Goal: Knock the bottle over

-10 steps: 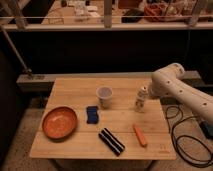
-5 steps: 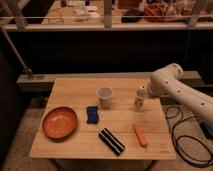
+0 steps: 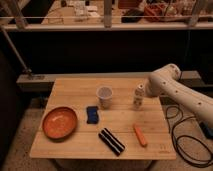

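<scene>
My gripper [image 3: 138,96] is small, slim and whitish, and points down near the right edge of the wooden table [image 3: 75,90]. My gripper [image 3: 149,93] is at the end of the white arm that reaches in from the right, above the table. A wider translucent white cup [image 3: 104,97] stands upright to the left of the gripper.
An orange bowl [image 3: 59,122] sits at the front left. A blue object [image 3: 92,114] lies in front of the cup. A black striped bar [image 3: 111,141] and an orange object [image 3: 140,135] lie near the front edge. Cables [image 3: 182,135] trail on the floor at right.
The arm has shifted slightly left toward the cup. The cup still stands upright in the same place.
</scene>
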